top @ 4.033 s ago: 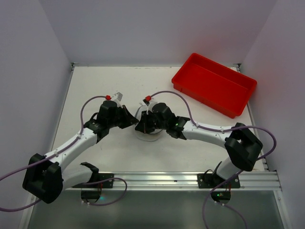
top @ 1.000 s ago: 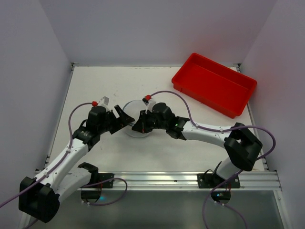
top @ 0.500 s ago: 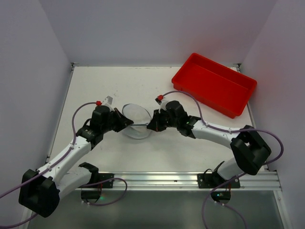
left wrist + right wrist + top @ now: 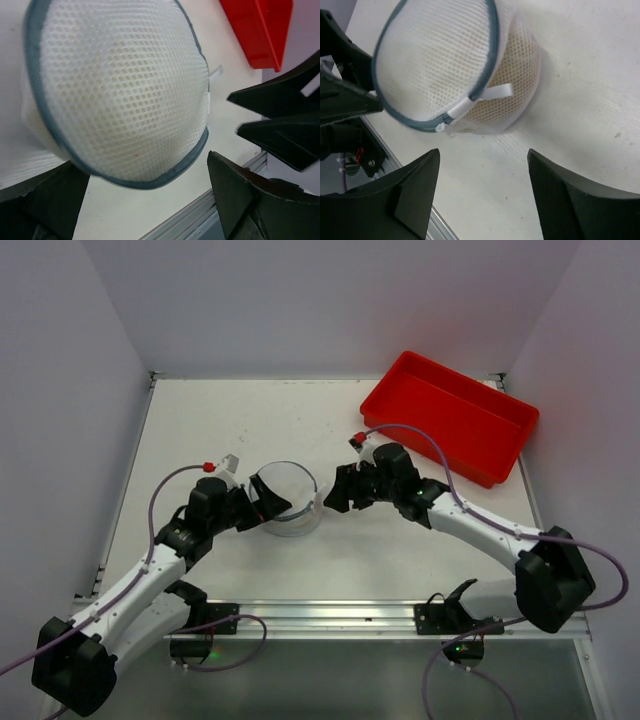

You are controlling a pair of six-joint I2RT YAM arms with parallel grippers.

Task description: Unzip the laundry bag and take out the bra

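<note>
The laundry bag point(image 4: 288, 500) is a round white mesh case with a grey zipper rim, sitting mid-table. Its upper half point(image 4: 120, 90) lies closed like a lid, joined to the lower half point(image 4: 515, 80). A white zipper pull tab point(image 4: 492, 93) sticks out at the seam. The bra is not plainly visible; only a beige tint shows through the lower mesh. My left gripper point(image 4: 262, 504) point(image 4: 145, 200) is open just left of the bag, touching nothing. My right gripper point(image 4: 335, 496) point(image 4: 485, 185) is open a short way right of it, holding nothing.
A red rectangular tray point(image 4: 450, 415) point(image 4: 260, 30) sits at the back right of the white table. Grey walls close in the left, back and right sides. An aluminium rail point(image 4: 330, 615) runs along the near edge between the arm bases.
Both grippers have opened and let go of the bag. The right arm has drawn back to the right, away from the zipper pull. The bag's upper half is still closed.
</note>
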